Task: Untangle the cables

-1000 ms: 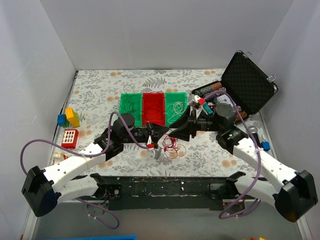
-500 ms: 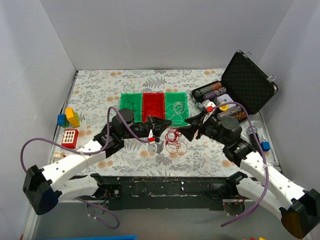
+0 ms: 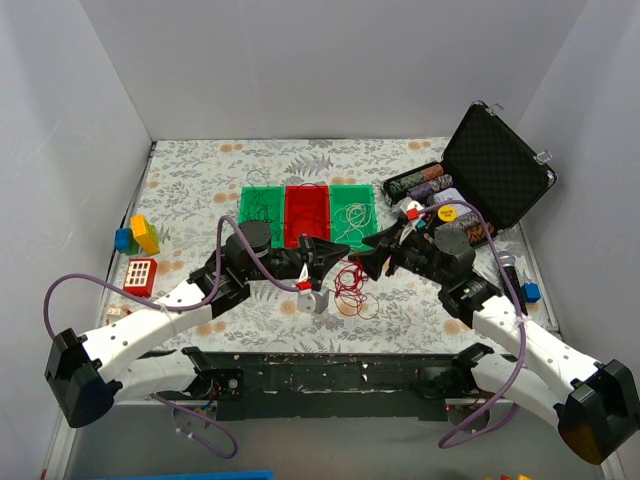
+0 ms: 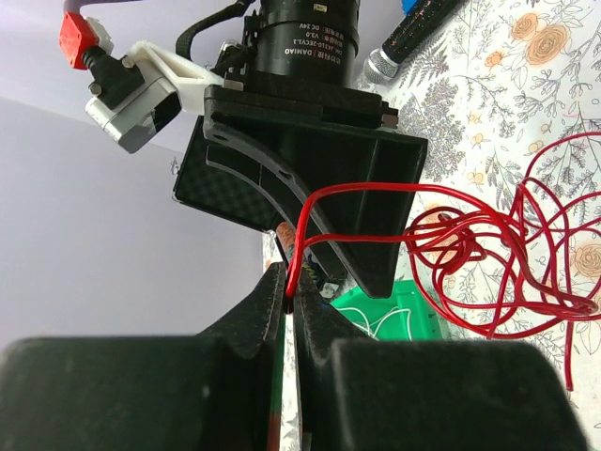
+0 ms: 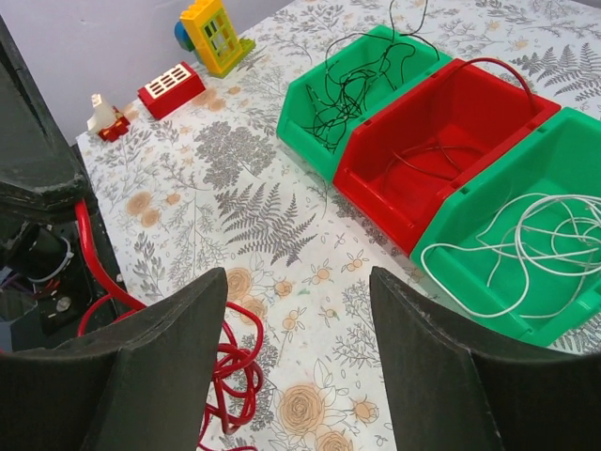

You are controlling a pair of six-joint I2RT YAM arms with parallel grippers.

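Red cable (image 4: 368, 191) is pinched between the pressed-together fingers of the left tool (image 4: 288, 285). From that pinch the strand climbs, bends, and runs off toward the tool's right in the left wrist view. There it joins its own loose coils (image 4: 474, 240), which hang above the flowered table (image 5: 282, 216).

The right tool (image 5: 296, 282) faces the left one with its fingers spread wide and nothing between them. The coils sit below it, just under and outside its left finger (image 5: 160, 376), close but not touching as far as I can tell. The coming move likely turns on this offset. The left tool already has one end, so the right tool is the free one and is near enough to dip and take a loop.

The coils are a roundish snarl with no clear long axis. Only the held strand has a direction, running roughly along the line from one tool to the other.

Beyond the right tool's fingertips stand a green bin (image 5: 293, 120) holding black cables (image 5: 352, 89), a red bin (image 5: 376, 193), and a second green bin (image 5: 470, 293) holding a white cable (image 5: 522, 224).
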